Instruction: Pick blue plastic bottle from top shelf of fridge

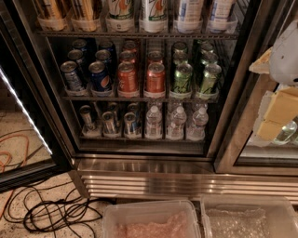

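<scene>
The fridge (144, 169) stands with its left door swung open, and its dark inside faces me. Along the top of the view runs the top shelf (135, 35), a thin wire rack. Two white plastic bottles (188, 14) with blue print stand at its right end, their upper parts cut off by the frame. To their left are bottles with green-and-orange print (153, 14) and gold-labelled ones (86, 14). My gripper (274, 116), white with tan parts, hangs at the far right in front of the closed right door, lower than the top shelf and well clear of the bottles.
Soda cans (128, 76) fill the middle rack, with small cans and water bottles (176, 122) below. The open door (25, 116) with its light strip stands at the left. Black and orange cables (51, 209) lie on the floor. Two clear plastic bins (151, 221) sit at the bottom.
</scene>
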### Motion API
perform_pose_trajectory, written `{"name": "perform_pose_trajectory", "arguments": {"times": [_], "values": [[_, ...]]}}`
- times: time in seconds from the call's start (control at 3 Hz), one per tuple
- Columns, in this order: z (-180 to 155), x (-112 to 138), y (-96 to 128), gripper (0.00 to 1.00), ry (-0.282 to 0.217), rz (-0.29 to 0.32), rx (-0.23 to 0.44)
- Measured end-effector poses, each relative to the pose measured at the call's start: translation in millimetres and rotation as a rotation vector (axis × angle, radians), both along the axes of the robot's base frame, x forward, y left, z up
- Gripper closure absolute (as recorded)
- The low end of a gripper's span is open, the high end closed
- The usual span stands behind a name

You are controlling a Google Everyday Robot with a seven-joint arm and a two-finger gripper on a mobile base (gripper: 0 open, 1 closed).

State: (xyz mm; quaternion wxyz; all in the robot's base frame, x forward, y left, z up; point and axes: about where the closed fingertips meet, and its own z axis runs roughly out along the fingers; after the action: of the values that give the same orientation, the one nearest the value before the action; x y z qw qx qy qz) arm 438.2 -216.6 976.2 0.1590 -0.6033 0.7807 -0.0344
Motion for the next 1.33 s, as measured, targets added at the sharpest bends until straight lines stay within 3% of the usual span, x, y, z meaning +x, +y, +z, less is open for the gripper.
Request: {"name": "perform_pose_trajectory", "arguments": {"times": [0.33, 1.0, 1.33], "values": [[0, 0, 0, 0.00, 0.000, 0.000, 0.000], [12, 34, 6, 0.00, -0.060, -0.114, 0.061], [17, 45, 9, 0.00, -0.053, -0.083, 0.098]]}}
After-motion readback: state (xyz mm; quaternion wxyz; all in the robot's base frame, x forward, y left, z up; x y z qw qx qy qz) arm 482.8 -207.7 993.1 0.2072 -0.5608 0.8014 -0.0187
